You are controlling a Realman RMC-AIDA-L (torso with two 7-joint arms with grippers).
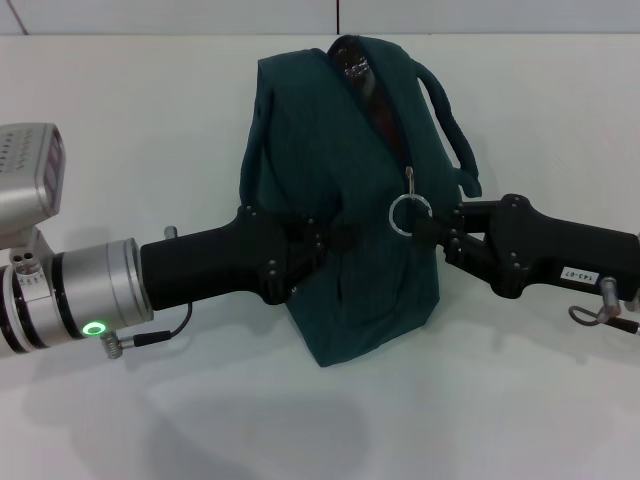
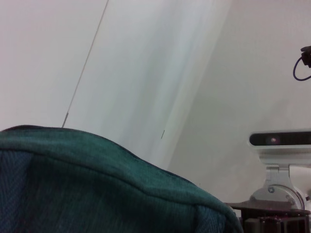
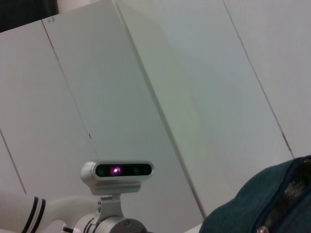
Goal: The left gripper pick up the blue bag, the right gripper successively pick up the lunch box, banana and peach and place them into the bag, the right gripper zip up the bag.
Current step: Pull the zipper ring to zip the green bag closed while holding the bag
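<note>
**Q:** Tools first: where does each one sit, and what are they doing?

**A:** The left tool (image 1: 325,240) reaches in from the left and presses into the side of the blue bag (image 1: 340,200), its black fingers pinched on a fold of the fabric about halfway up. The right tool (image 1: 440,228) comes in from the opposite side, with its tips at the silver ring pull (image 1: 410,214) of the zipper. The fingers are right at the ring, though I cannot tell whether they actually clamp it.

**Q:** And the bag itself, relative to those two?

**A:** It stands upright between them on the white tabletop (image 1: 150,130), touching both. The zipper track runs down the front from the top; the upper stretch gapes and shows something dark inside, while the ring hangs partway down. One padded handle (image 1: 450,120) loops out on the right side, above the right arm.

**Q:** Do the wrist cameras add anything?

**A:** A little. The left wrist view has the bag's teal fabric (image 2: 97,189) filling the near part of the picture, very close to the lens. In the right wrist view, a corner of the bag (image 3: 272,199) with its zipper seam is in view, and the left arm's wrist camera (image 3: 117,171) beyond it. Neither shows that arm's own fingers.
</note>
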